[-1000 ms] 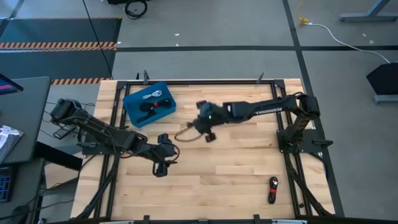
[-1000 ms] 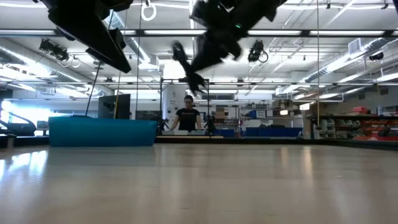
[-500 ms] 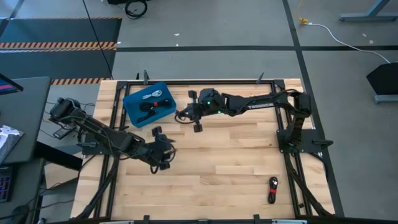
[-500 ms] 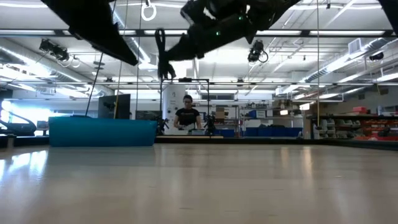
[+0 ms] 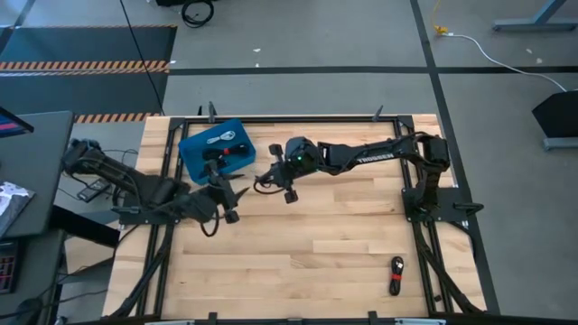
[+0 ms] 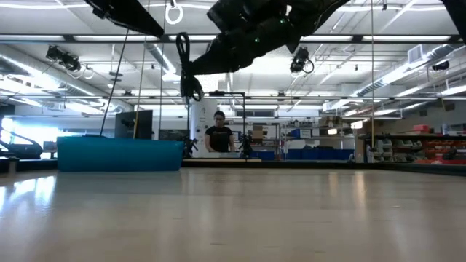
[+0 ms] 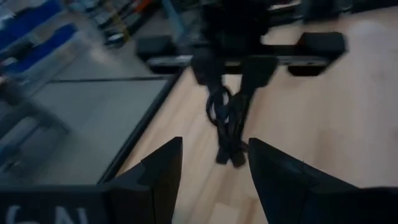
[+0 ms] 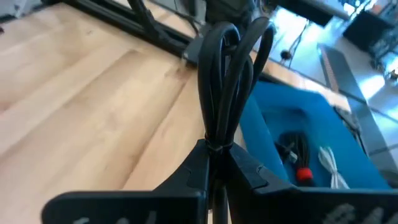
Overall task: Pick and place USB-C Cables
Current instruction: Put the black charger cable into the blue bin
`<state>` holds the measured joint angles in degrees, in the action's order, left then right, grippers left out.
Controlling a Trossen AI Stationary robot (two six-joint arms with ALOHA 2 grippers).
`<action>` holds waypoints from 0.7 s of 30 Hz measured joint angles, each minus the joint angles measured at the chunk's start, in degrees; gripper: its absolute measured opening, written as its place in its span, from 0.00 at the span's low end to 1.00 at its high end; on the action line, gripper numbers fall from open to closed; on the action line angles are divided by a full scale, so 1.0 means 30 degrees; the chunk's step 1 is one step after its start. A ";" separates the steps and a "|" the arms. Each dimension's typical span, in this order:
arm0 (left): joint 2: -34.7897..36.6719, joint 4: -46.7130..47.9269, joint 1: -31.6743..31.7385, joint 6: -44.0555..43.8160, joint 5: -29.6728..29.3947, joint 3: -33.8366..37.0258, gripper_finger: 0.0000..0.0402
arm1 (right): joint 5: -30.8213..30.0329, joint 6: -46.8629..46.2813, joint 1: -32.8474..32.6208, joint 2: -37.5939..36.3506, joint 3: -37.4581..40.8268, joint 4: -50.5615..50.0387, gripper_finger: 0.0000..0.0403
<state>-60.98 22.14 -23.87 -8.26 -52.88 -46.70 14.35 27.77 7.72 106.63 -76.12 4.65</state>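
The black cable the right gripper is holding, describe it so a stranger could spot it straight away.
Start at the blue bin in the table's far left corner. Beside it the right gripper pinches a coiled black cable. It alone hangs in the air.

You've got grey concrete floor [image 5: 316, 90] around the wooden table [image 5: 316, 262], hazard-striped matting [image 5: 81, 65] off to one side. Behind the table, long ceiling light strips [image 6: 408, 69] glow over shelving [image 6: 429, 149], and a person [image 6: 218, 135] stands at a far bench.
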 joint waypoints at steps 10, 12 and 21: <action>-0.0272 -0.2325 0.1406 0.2442 0.3360 0.0023 0.47 | 0.0154 0.0459 -0.0573 -0.0015 -0.0007 0.0496 0.07; -0.0293 -0.2973 0.1662 0.2961 0.4268 0.0008 0.47 | 0.0159 0.0452 -0.0599 -0.0015 -0.0007 0.0791 0.07; -0.1072 -0.3476 0.2982 0.3124 0.6085 0.0038 0.47 | 0.0258 0.0461 -0.0788 -0.0044 -0.0007 0.1097 0.07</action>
<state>-64.20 11.71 -14.92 1.11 -34.62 -46.59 15.12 29.15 5.35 106.50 -76.14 7.94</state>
